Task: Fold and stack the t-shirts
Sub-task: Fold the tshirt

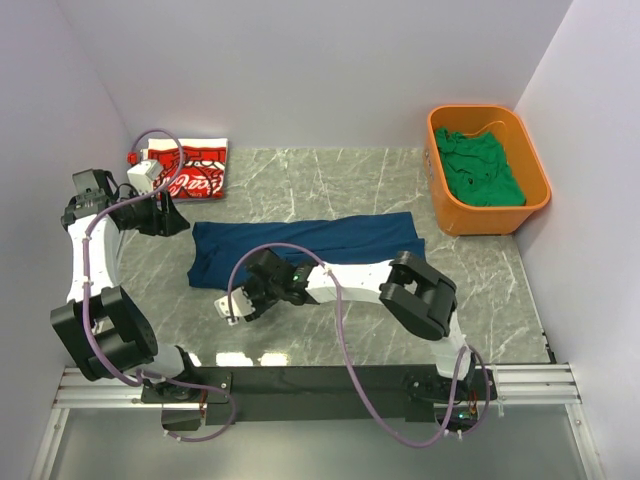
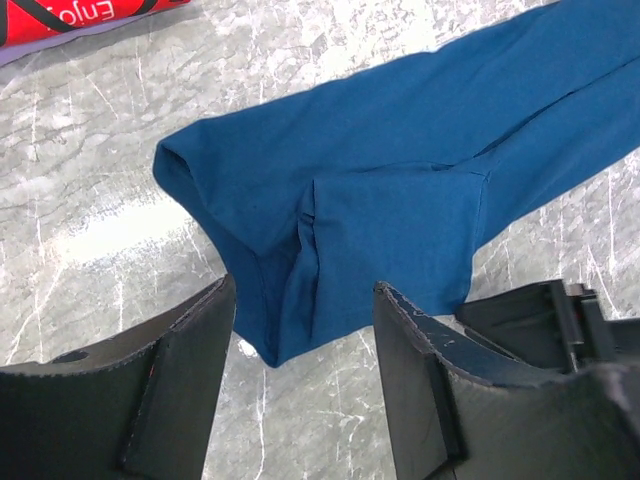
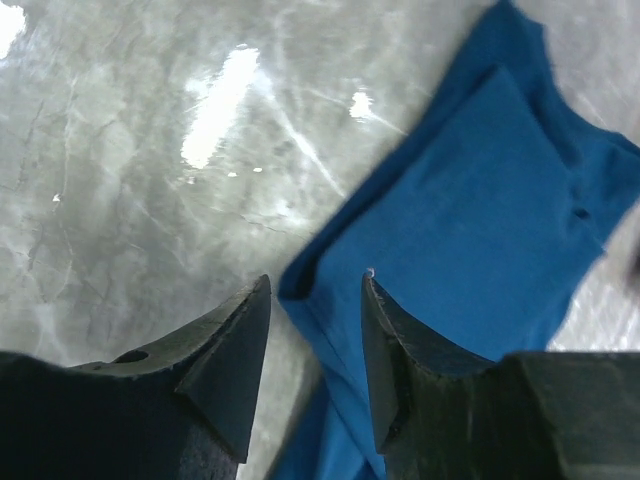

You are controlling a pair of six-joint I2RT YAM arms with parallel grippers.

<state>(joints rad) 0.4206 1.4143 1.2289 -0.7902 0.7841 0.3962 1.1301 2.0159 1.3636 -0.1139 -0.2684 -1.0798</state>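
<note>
Red t-shirt (image 1: 195,168): folded into a small flat packet at the far left corner of the tabletop (image 1: 480,290). It looks finished to me.
Navy t-shirt (image 1: 310,243): lies across the middle of the tabletop as 1 long band, its sides turned in and a sleeve tucked over at the left end. No print shows. I judge it part folded, with the crosswise folds not yet made.
Green t-shirt (image 1: 482,170): bunched up in the orange tub (image 1: 495,217) at the far right corner, not folded at all.
Left tool (image 2: 303,295): fingers apart, hanging over the left end of the navy band, clamped on nothing.
Right tool (image 3: 315,285): fingers apart, low over the near left corner of the band. The cloth's edge shows between the tips, but I see no grip on it.
Tally: 2 of 4 shirts done, 1 about halfway, 1 not begun. The red one lies on top of a folded purple one, so there is a stack already.
Left to do, as I judge it: fold the navy band short, set it on the red one, then take out, fold and add the green one.
</note>
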